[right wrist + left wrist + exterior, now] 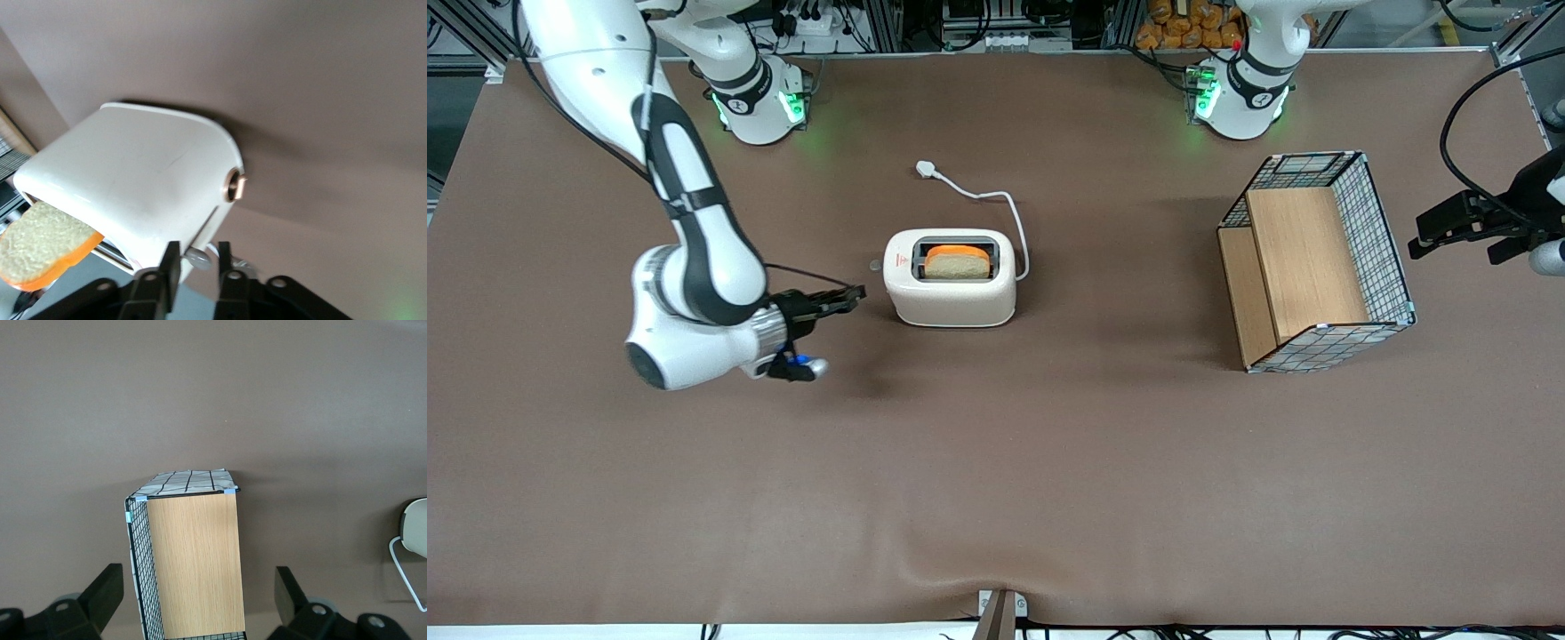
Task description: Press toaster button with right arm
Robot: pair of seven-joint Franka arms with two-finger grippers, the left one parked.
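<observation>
On the brown matte desk (996, 462), seen from the front, sits the white rounded plastic toaster (950, 289) with a slice of bread (957, 262) upright in its dark slot; its small round grey button (874, 265) juts from the narrow end facing the working arm. That large white jointed right arm (694, 267) holds its black thin-fingered gripper (857, 292) tilted downward, just beside that end, not touching. From the right wrist, the gripper (195, 253) fingers stand narrowly apart short of the button (197, 257).
</observation>
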